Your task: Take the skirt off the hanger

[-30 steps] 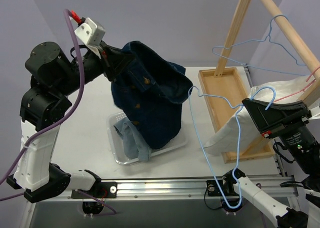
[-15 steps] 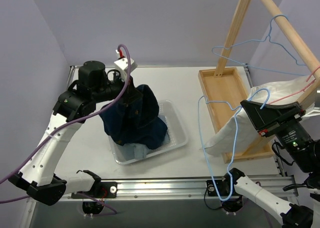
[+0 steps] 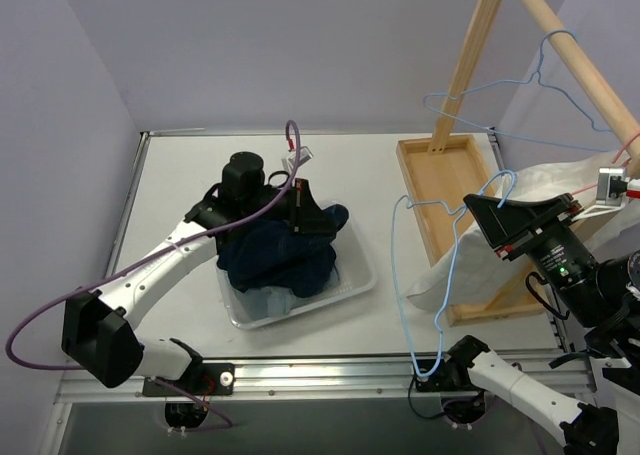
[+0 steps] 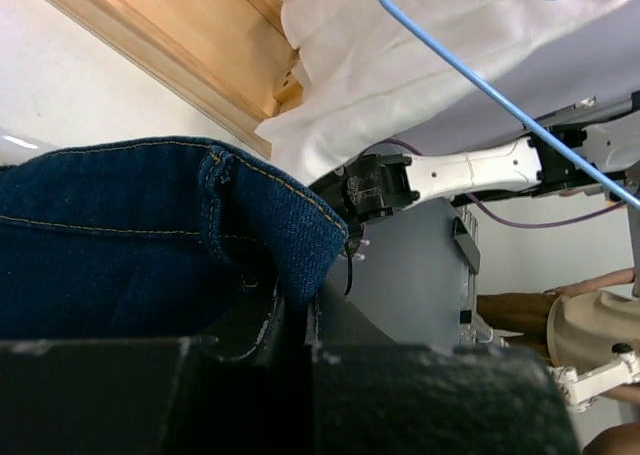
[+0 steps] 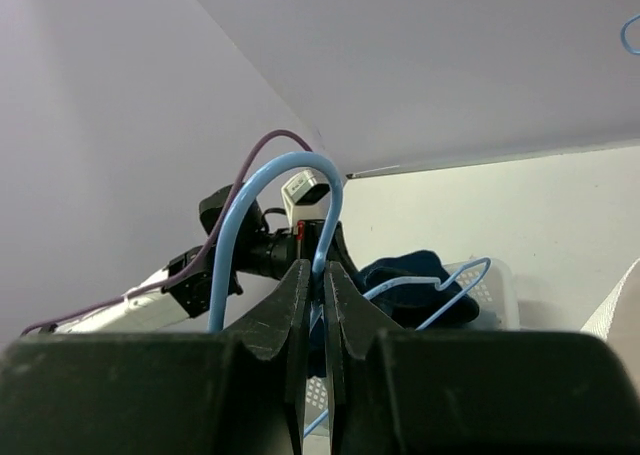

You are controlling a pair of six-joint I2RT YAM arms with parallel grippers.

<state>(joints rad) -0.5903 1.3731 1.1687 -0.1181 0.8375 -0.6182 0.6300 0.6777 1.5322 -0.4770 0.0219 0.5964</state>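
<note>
Left tool (image 4: 295, 320): fingers pressed together, pinching a stitched edge of the dark blue denim skirt (image 3: 280, 260). The left arm reaches out over the white tabletop (image 3: 180, 185), and its tool is low over the clear plastic bin (image 3: 358, 275).

Skirt: bunched in a heap inside the bin. One fold is raised where the tool grips it. A paler blue fabric shows beneath it at the near side of the bin.

Right tool (image 5: 320, 275): fingers closed tight on the hook of the light blue wire hanger (image 5: 300, 156). The hanger hangs from this grip at the right of the tabletop, well apart from the skirt and carrying no garment.

Surroundings: a wooden rack (image 3: 470, 65) with a shallow wooden tray (image 3: 420, 175) at its foot stands on the right. A white cloth (image 3: 450, 265) drapes beside it.
</note>
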